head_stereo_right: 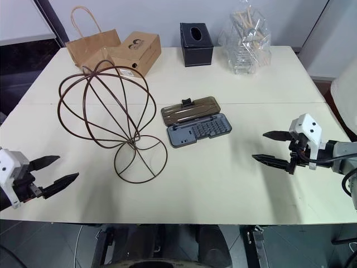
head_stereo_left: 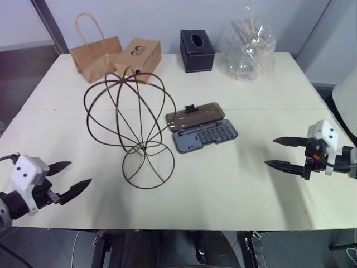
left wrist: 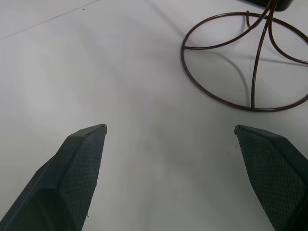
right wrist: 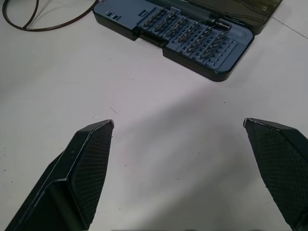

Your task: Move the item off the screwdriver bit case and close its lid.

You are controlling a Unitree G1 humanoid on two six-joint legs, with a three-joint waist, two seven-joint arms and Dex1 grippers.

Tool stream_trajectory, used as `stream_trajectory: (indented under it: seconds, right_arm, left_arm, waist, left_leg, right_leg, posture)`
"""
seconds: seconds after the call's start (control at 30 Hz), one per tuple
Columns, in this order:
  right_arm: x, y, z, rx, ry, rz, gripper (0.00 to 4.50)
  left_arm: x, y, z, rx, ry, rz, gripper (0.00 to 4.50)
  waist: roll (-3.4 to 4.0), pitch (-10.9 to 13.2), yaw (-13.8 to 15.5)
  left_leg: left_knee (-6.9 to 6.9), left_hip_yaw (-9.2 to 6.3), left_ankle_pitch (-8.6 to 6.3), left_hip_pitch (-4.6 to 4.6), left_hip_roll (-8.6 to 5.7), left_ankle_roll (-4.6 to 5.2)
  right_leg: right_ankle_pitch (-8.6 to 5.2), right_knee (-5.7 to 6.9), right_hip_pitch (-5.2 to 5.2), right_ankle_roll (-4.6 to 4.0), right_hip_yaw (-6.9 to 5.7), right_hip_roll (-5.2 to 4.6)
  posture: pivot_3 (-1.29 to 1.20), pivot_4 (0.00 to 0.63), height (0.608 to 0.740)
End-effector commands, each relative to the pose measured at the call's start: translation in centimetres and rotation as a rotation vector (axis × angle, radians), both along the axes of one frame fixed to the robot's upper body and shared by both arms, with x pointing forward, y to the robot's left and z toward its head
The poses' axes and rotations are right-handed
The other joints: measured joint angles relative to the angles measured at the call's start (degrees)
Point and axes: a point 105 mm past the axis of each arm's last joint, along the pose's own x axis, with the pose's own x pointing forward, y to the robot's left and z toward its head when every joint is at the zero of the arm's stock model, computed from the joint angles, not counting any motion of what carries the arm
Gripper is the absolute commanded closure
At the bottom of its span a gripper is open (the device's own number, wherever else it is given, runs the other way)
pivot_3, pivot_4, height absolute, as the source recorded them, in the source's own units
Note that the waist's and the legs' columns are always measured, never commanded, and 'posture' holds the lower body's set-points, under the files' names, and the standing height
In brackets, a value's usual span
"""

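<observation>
The left pincer hovers over the near left corner of the pale surface, its two black fingers spread wide with nothing between them; the arm comes in low from the left edge, the pincer aimed inward and slightly down. The right pincer hangs over the right side of the surface, likewise spread and empty, aimed in toward the middle.

Just beyond the left pincer the wire globe frame stands tilted on its round ring base, which lies flat on the surface, its hoops leaning away to the far left. Right beside it, apart from the base ring, lies the screwdriver bit case, open, its grey-blue tray showing rows of bits. Its smoky-brown lid is folded back flat on the far side, the black latch tab on its far edge.

Along the far edge stand a brown paper bag, a cardboard box, a black tissue box and a clear plastic bag. No writing can be read on any of them
</observation>
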Motion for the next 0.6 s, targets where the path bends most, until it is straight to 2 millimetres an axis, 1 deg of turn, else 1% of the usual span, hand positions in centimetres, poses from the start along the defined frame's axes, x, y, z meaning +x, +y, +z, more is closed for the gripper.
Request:
stream_trajectory:
  seconds: [0.03,0.23,0.3,0.37,0.43,0.53,0.6]
  right_arm:
    - [0.1,0.0,0.7,-0.011,-0.036,0.007,0.0]
    - [0.1,0.2,0.7,-0.003,-0.034,0.001,0.0]
    - [0.0,0.6,0.8,0.03,-0.018,0.003,0.0]
    - [0.0,1.2,1.1,0.069,-0.007,0.017,0.0]
    - [-0.2,2.4,1.5,0.091,-0.011,0.057,0.0]
    - [-1.2,4.9,2.0,0.123,-0.01,0.151,0.0]
    - [-2.3,6.7,2.3,0.158,0.013,0.225,0.0]
  left_arm:
    - [0.2,0.0,0.5,0.026,-0.017,-0.003,0.04]
    - [0.5,-0.2,0.8,0.001,-0.031,0.009,0.04]
    - [0.7,-0.7,0.9,-0.032,-0.032,-0.003,0.04]
    - [1.0,-1.7,1.3,-0.055,-0.052,-0.034,0.04]
    - [1.4,-3.0,1.4,-0.072,-0.073,-0.071,0.04]
    - [1.3,-5.6,0.6,-0.109,-0.043,-0.161,0.04]
    - [1.7,-6.7,-0.1,-0.107,-0.04,-0.188,0.04]
  waist:
    - [0.0,0.0,0.0]
    - [0.0,0.0,0.0]
    - [0.0,0.0,0.0]
    - [-0.01,0.0,0.0]
    - [-0.01,0.0,0.1]
    - [0.0,0.0,0.0]
    - [0.0,0.0,0.0]
  left_leg:
    - [0.0,0.0,0.0,0.0,0.0,0.0]
    - [0.0,0.0,0.0,0.0,0.0,0.0]
    - [0.0,0.0,0.0,0.01,0.0,0.0]
    - [0.0,-0.01,0.0,0.03,0.0,0.0]
    - [0.01,-0.03,0.0,0.05,0.0,0.0]
    - [0.01,-0.17,0.0,0.07,0.0,0.0]
    - [0.01,-0.19,0.0,0.09,0.0,0.0]
  right_leg:
    - [0.0,0.0,0.0,0.0,0.0,0.0]
    - [0.0,0.0,0.01,0.0,0.0,0.0]
    - [0.0,0.0,0.01,0.01,0.0,0.0]
    - [0.01,0.01,0.03,0.01,0.0,0.0]
    - [0.01,0.01,0.06,0.02,0.01,0.0]
    - [0.07,0.01,0.07,0.12,0.07,-0.01]
    - [0.11,0.01,0.07,0.19,0.12,0.01]
  posture:
    - [0.0,0.15,0.737]
    - [0.0,0.15,0.737]
    - [0.0,0.15,0.737]
    - [0.0,0.15,0.737]
    - [0.0,0.15,0.737]
    - [0.0,0.15,0.737]
    - [0.0,0.15,0.737]
